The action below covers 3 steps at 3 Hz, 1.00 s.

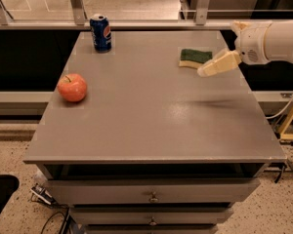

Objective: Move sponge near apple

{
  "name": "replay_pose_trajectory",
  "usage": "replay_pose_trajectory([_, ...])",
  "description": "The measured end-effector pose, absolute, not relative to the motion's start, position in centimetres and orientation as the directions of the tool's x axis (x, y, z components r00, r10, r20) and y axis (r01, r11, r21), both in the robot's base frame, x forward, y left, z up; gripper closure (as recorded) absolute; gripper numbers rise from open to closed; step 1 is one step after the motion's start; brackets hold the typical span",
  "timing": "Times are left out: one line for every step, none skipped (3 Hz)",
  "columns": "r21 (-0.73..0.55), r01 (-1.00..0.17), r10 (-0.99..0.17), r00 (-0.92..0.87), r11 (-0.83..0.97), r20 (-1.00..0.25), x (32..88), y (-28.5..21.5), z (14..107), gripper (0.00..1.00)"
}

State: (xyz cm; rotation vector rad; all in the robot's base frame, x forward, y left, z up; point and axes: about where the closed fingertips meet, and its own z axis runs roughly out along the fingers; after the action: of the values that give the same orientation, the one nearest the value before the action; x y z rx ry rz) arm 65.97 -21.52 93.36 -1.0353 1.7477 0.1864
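Observation:
The sponge (195,57), dark green on top over pale yellow foam, lies flat at the back right of the grey table (151,116). The orange-red apple (72,87) sits near the table's left edge. My gripper (205,71) reaches in from the right on a white arm (273,42). Its cream tip hangs above the table just in front of and to the right of the sponge, and holds nothing.
A blue Pepsi can (101,32) stands at the back left of the table. Drawers (151,194) run below the front edge. A glass railing (136,4) lines the back. A dark object (0,194) sits on the floor at the lower left.

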Motion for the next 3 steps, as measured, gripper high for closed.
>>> replay_pose_trajectory([-0.295,-0.737,-0.492,-0.059,0.608,-0.868,70.0,-21.5,91.6,0.0])
replay_pose_trajectory([-0.239,-0.774,-0.431,-0.048,0.586,-0.901,74.9,-21.1,89.6,0.0])
replay_pose_trajectory([-0.208,-0.794,-0.411,-0.057,0.571,-0.91,76.6,-20.9,88.3,0.0])
